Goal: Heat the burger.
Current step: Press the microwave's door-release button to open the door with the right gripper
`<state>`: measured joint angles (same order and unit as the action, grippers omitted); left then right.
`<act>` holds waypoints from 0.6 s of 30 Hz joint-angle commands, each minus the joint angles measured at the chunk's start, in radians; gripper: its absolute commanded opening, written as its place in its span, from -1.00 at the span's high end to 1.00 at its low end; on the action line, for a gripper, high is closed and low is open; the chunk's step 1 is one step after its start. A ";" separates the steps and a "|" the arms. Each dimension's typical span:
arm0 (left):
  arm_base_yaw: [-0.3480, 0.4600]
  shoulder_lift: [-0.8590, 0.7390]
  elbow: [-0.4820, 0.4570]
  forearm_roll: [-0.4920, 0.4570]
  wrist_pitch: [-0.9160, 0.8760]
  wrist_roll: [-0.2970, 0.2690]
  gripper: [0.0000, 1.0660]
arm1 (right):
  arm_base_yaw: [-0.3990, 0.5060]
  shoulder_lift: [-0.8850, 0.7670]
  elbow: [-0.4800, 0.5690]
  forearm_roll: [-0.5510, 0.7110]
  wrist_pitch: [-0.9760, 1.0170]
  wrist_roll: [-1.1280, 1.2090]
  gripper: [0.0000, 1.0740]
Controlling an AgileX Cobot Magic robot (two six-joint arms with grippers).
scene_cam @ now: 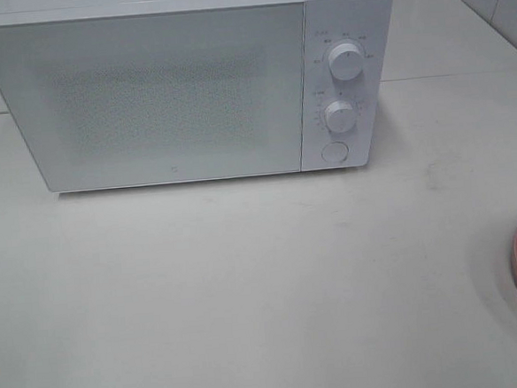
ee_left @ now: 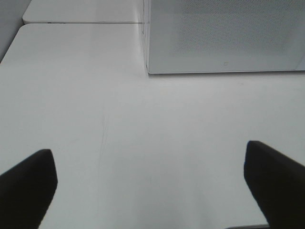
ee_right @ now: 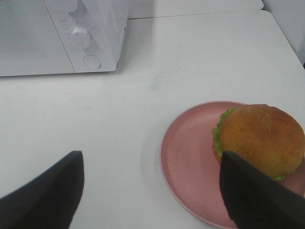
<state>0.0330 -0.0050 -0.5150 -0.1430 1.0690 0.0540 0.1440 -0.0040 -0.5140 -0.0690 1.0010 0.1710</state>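
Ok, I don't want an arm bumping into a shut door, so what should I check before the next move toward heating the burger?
1. Door of the white box-shaped microwave open for loading: not ok, it is shut.
2. Golden-brown burger upright on the round pink plate: ok.
3. Right gripper open and empty: ok, it is close to the plate.
4. Left gripper open and empty: ok, it is over the white table in front of the microwave.
5. Microwave's inside free for the burger: cannot tell, the door hides it.
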 commanded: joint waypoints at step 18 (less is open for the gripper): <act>0.004 -0.006 0.000 -0.008 -0.003 -0.004 -0.88 | -0.001 0.328 -0.073 0.004 -0.198 0.000 -0.41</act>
<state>0.0330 -0.0050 -0.5150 -0.1430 1.0690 0.0540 0.1440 0.3070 -0.5810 -0.0680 0.8330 0.1730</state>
